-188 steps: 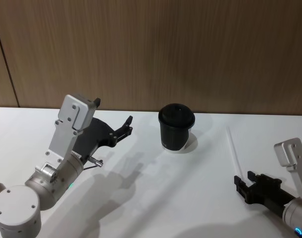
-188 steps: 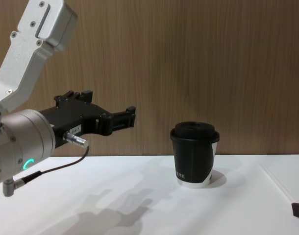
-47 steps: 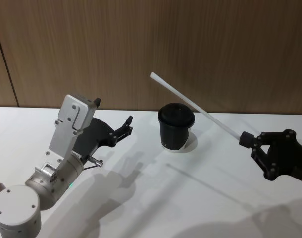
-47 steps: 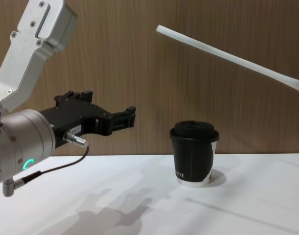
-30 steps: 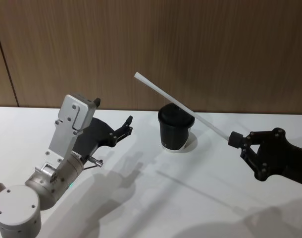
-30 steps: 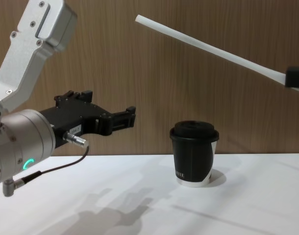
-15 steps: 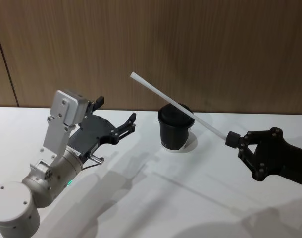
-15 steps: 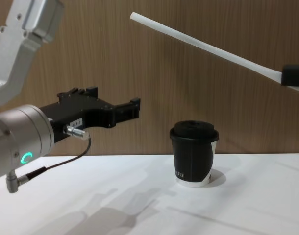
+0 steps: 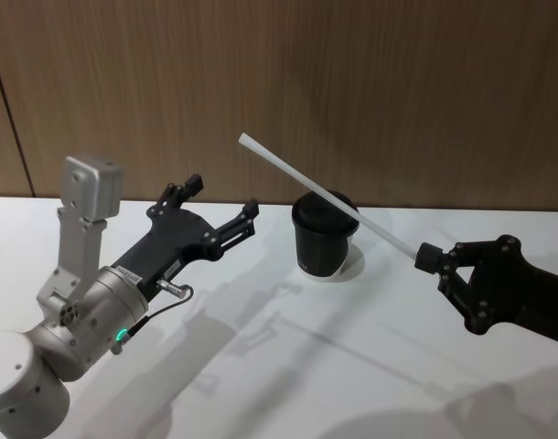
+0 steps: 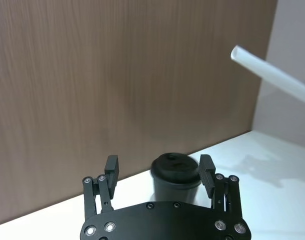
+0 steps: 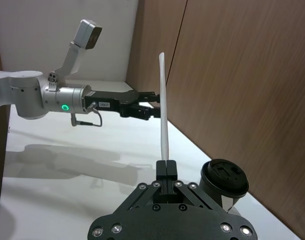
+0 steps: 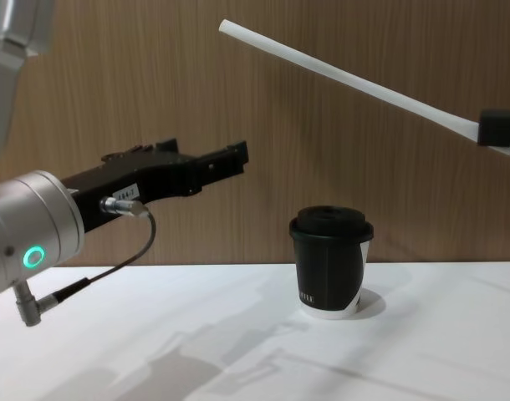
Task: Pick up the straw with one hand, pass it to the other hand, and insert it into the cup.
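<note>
The straw [image 9: 288,167] is long, thin and white. It is up in the air and tilted. Its low end is pinched in the right gripper [image 9: 427,258], and its high end points up and to the left. It passes high above the cup [image 9: 325,245]. The cup is small and black, with a black lid, and stands upright. The left gripper [image 9: 224,197] is in the air left of the cup, fingers wide apart, not touching the straw.
</note>
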